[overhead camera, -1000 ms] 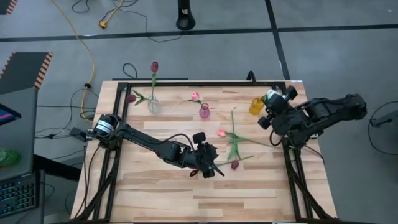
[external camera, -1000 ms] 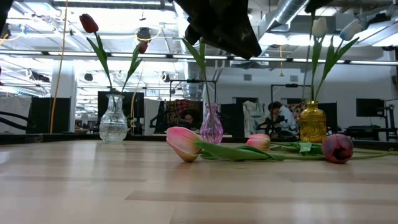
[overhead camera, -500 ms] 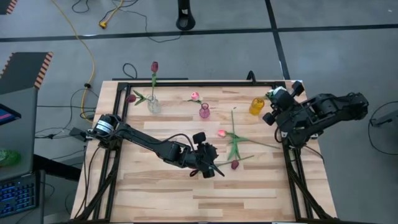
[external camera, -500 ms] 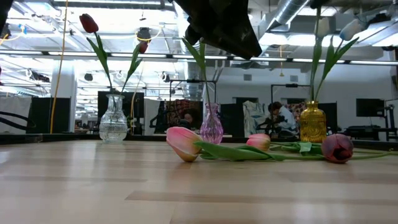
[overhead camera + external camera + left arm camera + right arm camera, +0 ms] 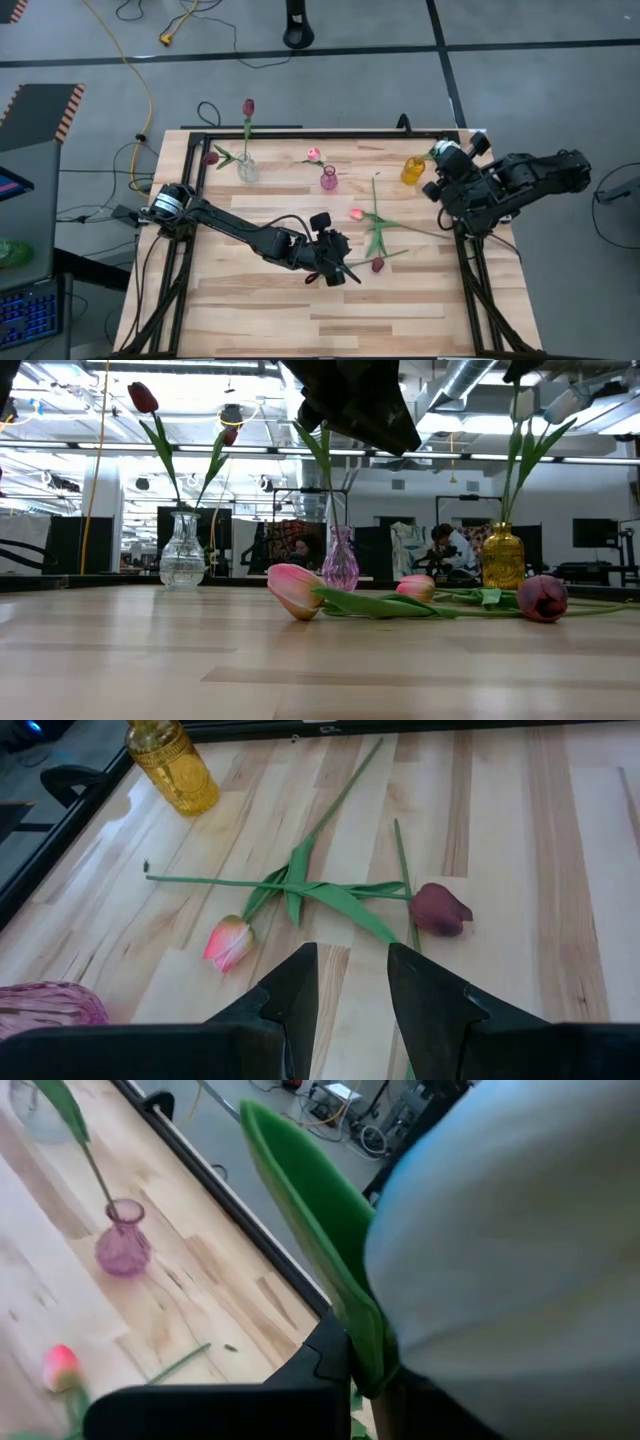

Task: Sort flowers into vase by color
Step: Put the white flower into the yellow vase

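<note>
My left gripper (image 5: pixel 345 270) (image 5: pixel 350 985) hovers open over mid-table. Just ahead of it lie a pink tulip (image 5: pixel 229 942) and a dark red tulip (image 5: pixel 440 910) with crossed stems; the low view shows a second pink head (image 5: pixel 295 590) on the wood. My right gripper (image 5: pixel 438 165) is over the yellow vase (image 5: pixel 412 170) (image 5: pixel 503 557), which holds two white tulips (image 5: pixel 522 403). One white head (image 5: pixel 520 1260) and its leaf (image 5: pixel 310 1220) fill the right wrist view. A clear vase (image 5: pixel 247 170) holds dark red tulips (image 5: pixel 248 105). A pink vase (image 5: pixel 329 180) holds a pink tulip (image 5: pixel 313 153).
A black frame (image 5: pixel 300 134) runs along the table's far, left and right edges. The three vases stand in a row near the far edge. Bare wood (image 5: pixel 300 310) lies toward the near edge. Cables (image 5: pixel 150 100) lie on the floor beyond; a person (image 5: pixel 445 550) sits far off.
My right gripper has shifted slightly toward the table's right edge beside the yellow vase. One white tulip head in that vase has swayed a little to the right in the low view.
</note>
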You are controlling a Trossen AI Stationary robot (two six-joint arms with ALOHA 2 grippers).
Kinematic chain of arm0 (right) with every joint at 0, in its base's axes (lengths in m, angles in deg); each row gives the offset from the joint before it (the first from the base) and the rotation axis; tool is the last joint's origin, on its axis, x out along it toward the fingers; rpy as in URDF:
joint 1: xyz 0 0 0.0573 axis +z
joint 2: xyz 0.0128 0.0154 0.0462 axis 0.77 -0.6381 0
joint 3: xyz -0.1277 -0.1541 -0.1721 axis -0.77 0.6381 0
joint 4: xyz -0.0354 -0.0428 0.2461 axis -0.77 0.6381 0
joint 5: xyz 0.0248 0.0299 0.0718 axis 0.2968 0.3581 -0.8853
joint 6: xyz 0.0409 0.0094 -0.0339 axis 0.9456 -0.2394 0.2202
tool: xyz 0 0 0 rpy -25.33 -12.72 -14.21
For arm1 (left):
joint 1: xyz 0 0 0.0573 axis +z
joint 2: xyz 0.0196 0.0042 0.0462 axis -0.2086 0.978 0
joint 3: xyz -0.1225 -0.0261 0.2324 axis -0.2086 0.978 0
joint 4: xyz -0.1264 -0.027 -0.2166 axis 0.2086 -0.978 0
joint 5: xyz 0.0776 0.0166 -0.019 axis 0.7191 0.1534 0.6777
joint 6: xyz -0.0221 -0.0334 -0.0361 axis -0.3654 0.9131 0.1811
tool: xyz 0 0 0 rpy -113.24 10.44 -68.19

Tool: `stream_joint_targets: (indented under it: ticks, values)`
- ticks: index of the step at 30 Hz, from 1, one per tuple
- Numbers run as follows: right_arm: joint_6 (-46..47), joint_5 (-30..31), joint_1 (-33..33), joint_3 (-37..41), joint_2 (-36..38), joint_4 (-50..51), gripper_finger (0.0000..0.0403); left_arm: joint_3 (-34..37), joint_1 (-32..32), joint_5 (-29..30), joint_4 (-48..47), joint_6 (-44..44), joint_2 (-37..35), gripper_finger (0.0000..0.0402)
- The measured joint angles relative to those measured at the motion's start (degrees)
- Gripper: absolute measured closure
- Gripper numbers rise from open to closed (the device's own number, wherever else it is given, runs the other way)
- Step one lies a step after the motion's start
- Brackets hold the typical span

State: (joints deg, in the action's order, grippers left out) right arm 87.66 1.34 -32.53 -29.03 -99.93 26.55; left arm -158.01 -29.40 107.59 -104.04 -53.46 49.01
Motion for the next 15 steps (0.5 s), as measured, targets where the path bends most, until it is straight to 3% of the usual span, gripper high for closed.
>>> stream_joint_targets:
  ticks: [15]
  values:
    - [1.68,1.89,-0.11,2.86,0.07,-1.45,0.0360,0.00,0.00,0.01,0.02,0.00,0.00,0.0290]
